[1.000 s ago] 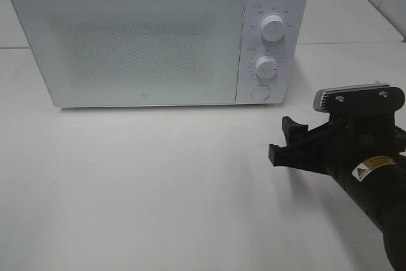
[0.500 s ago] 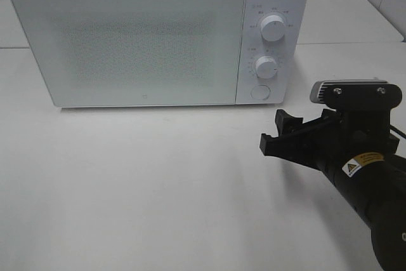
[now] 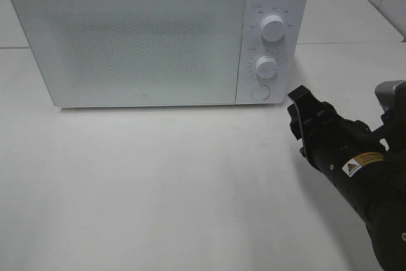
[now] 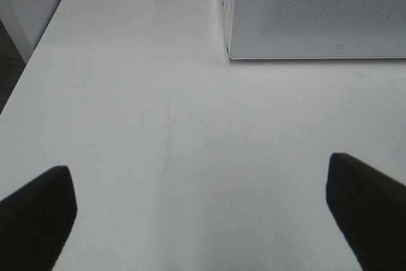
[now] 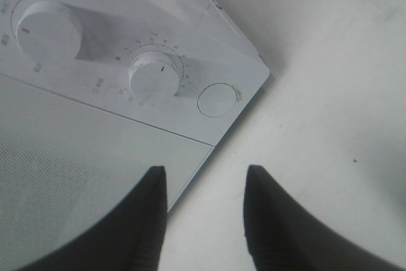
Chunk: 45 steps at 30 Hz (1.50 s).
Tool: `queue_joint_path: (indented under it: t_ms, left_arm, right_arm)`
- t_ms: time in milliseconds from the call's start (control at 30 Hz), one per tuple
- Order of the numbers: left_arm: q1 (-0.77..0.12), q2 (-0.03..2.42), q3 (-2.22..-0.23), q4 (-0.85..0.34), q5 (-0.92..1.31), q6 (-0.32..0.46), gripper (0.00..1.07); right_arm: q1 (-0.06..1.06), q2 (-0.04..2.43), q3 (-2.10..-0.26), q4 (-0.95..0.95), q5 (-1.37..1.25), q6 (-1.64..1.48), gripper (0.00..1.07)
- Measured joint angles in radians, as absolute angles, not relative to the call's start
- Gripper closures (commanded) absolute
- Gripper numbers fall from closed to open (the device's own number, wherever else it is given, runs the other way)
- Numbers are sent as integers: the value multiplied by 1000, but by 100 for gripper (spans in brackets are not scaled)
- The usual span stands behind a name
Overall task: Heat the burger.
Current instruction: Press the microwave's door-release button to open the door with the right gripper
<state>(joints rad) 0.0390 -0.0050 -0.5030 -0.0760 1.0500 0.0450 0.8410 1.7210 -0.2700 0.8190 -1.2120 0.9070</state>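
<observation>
The burger is out of view. The white microwave (image 3: 139,42) stands at the back of the table with its door shut. My right gripper (image 3: 297,115) hovers just off its lower right corner, turned on its side and pointing at the control panel. In the right wrist view the right gripper (image 5: 206,176) is open with a moderate gap and nothing between its fingers, and the round button (image 5: 217,99) lies just beyond the tips. My left gripper (image 4: 200,188) stands wide open over bare table, empty, with the microwave (image 4: 317,11) ahead of it.
Two white dials (image 3: 273,27) (image 3: 266,66) sit above the round button (image 3: 259,92) on the panel. The white tabletop (image 3: 158,182) stretches in front of the microwave. The table's left edge (image 4: 25,80) shows in the left wrist view.
My right gripper has rolled onto its side and swung toward the microwave's lower right corner, and its fingers have drawn closer together. The left gripper has not moved.
</observation>
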Motion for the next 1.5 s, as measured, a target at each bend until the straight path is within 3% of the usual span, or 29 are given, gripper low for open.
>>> queue_joint_path:
  t_ms: [33,100,300,333,667,1167,1500]
  left_arm:
    - [39,-5,-503,-76,1050,45,6]
    - [39,-5,-503,-76,1050,45,6]
    - [39,-5,-503,-76,1050,45,6]
    - [39,-5,-503,-76,1050,45,6]
    - [39,-5,-503,-76,1050,45,7]
    - [39,-5,-503,-76,1050,45,7]
    - [39,-5,-503,-76,1050,45,7]
  right_arm:
    - [841,1721,-270,819,-1212,907,75]
    - [841,1721,-270,819,-1212,1096,90]
    - [841,1721,-270,819,-1213,1242,101]
    - [841,1721,-270,820,-1213,1294,107]
    - [841,1733,-278,884,-1185,1377,107]
    - [837,1908,-438,895,-1181,1399,107]
    - [737,1988,-561,816,-1128,1414,107]
